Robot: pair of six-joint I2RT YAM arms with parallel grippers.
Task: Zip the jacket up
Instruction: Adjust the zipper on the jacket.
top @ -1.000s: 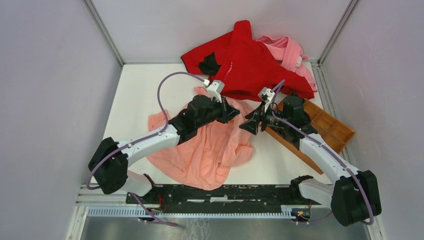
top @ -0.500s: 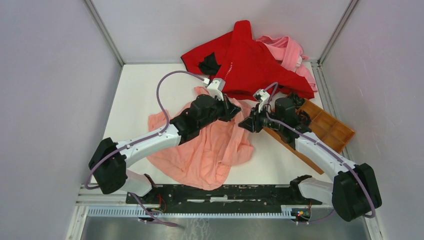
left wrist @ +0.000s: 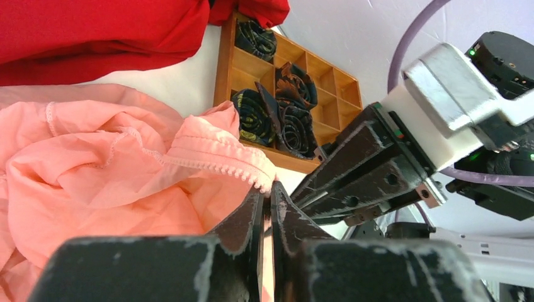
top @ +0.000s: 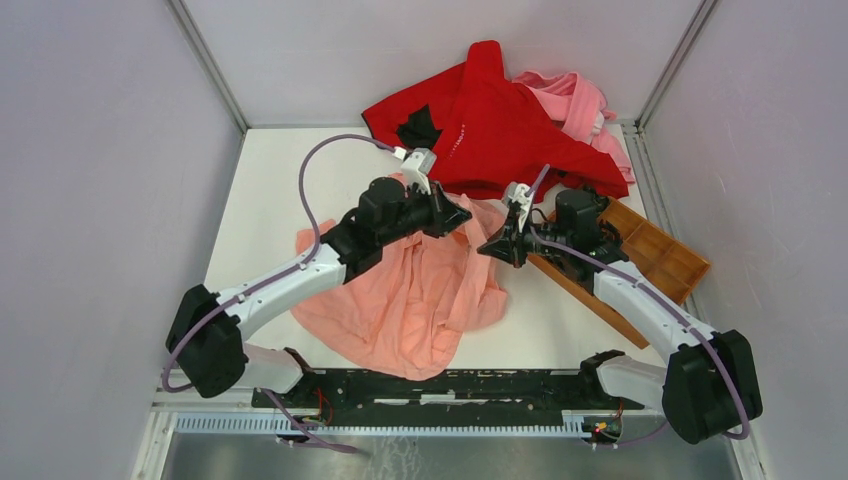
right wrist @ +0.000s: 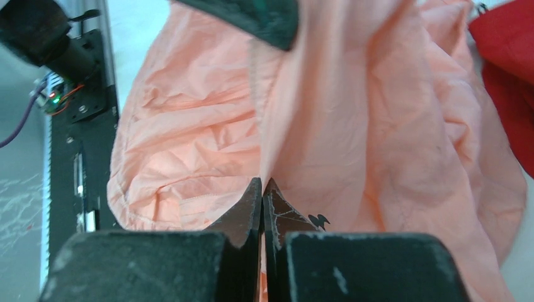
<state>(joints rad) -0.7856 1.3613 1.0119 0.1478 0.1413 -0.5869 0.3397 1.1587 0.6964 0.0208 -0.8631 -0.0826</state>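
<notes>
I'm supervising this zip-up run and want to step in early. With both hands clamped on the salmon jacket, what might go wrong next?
1. The left hand and right hand pinch the thin jacket only at their fingertips; a pull may slip it free.
2. The hands sit very close, so they might collide.
3. The red garment lies against the jacket's far edge and could get dragged along.

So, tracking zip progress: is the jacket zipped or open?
Can't tell: on the jacket, scalloped trim, not zipper teeth, lines a loose edge in the left wrist view.
</notes>
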